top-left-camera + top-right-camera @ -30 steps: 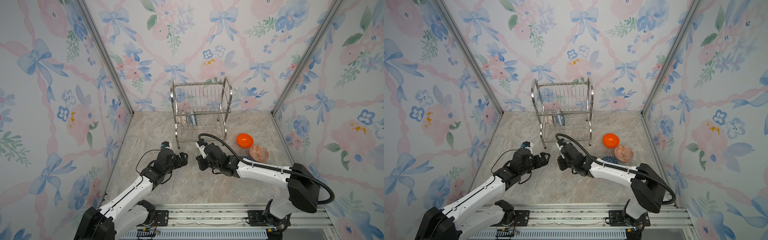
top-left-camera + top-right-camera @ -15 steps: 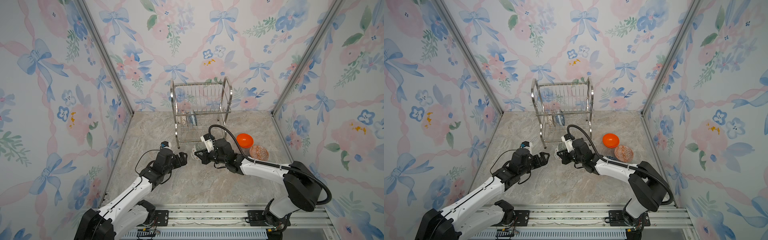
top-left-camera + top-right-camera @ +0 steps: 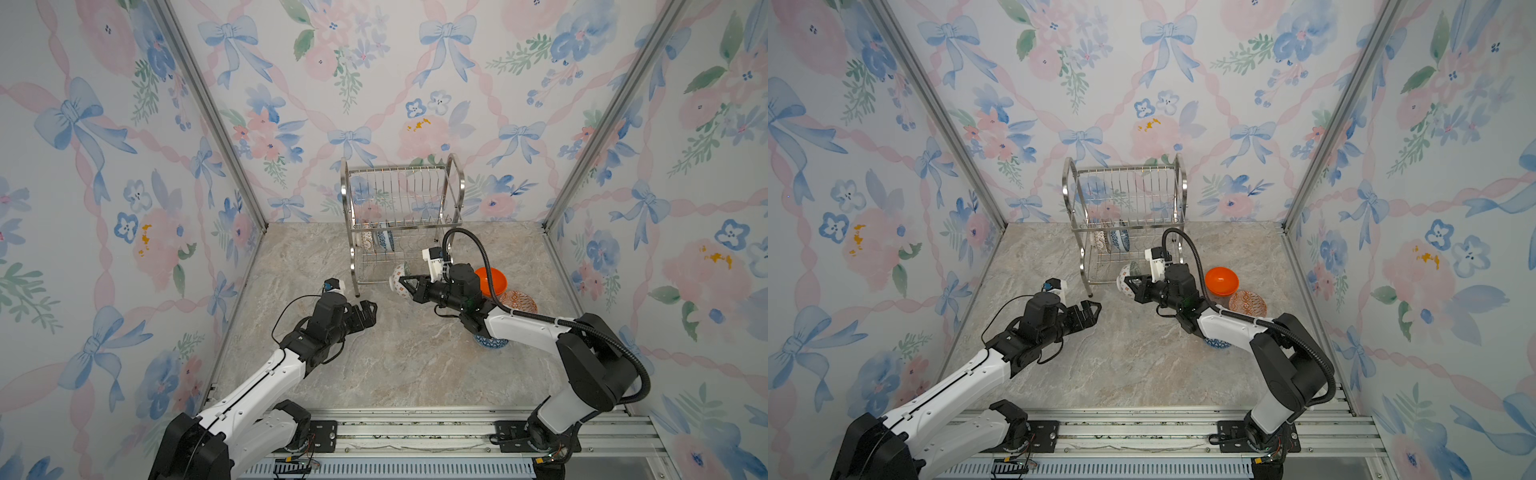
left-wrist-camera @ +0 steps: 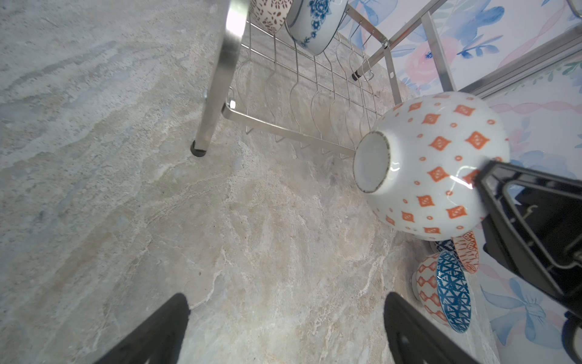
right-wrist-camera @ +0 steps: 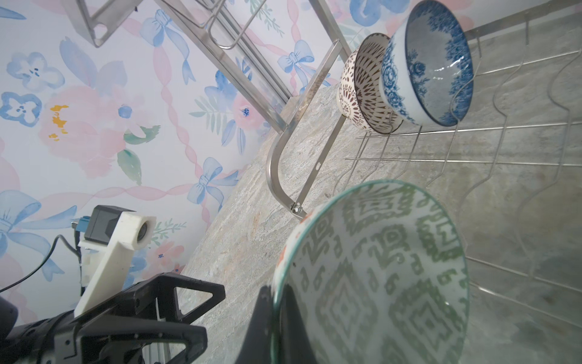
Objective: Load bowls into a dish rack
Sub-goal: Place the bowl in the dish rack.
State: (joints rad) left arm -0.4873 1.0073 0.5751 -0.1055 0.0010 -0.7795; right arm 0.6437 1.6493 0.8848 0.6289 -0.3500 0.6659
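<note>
Bowl (image 3: 395, 277), green-patterned: rim is pinched in closed right claw (image 3: 405, 285); best kept on edge, slotted between lower rack (image 3: 343, 195) wires; left claw (image 3: 368, 311) open, empty.

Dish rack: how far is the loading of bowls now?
Done: the lattice bowl and the blue floral bowl stand in the lower tier of the dish rack. In hand: the right tool grips the green-patterned bowl by the rack's front; the left tool is open, empty. Remaining: the orange bowl, red-orange bowl and blue triangle bowl, outside the rack.
</note>
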